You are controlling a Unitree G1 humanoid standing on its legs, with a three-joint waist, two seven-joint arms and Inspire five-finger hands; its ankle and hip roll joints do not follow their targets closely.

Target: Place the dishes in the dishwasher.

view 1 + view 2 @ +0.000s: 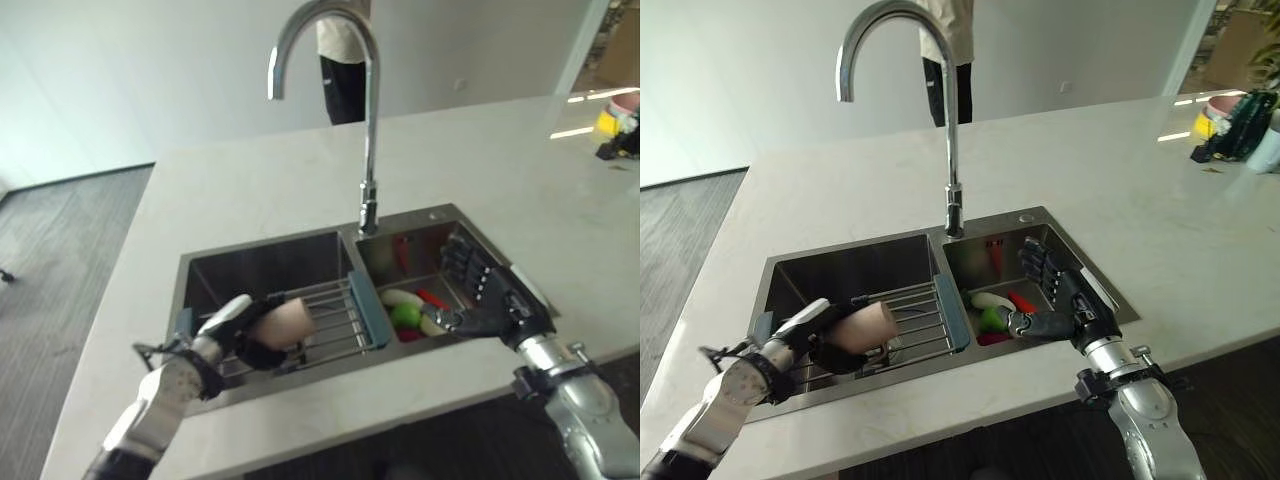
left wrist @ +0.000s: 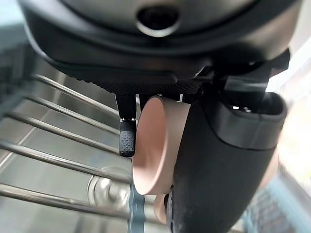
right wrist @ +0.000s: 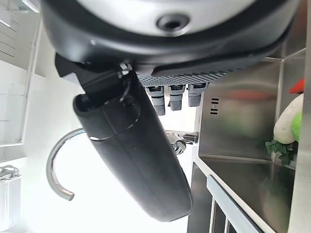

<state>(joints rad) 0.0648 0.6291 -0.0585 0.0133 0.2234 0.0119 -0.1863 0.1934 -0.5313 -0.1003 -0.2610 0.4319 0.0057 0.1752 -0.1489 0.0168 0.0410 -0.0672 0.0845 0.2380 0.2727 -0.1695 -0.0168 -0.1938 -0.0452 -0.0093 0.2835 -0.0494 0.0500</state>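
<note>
A double-basin steel sink [image 1: 200,268] is set in a pale counter. At 8 o'clock, the left hand [image 1: 228,332] is curled round a pink cup [image 1: 283,324], held sideways over the wire rack [image 1: 335,312] spanning the left basin, likely for picking up. At 4 o'clock, the right hand [image 1: 495,300] hangs slack-fingered and empty over toy vegetables [image 1: 408,312] in the right basin.

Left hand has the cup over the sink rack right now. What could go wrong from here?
1. The left hand holds the pink cup on its side, low over the wire rack; lifting could catch the rack.
2. The grip is near one end, so the cup might slip into the sink.
3. The open right hand hovers above the toy vegetables, close to the basin's right wall.
</note>
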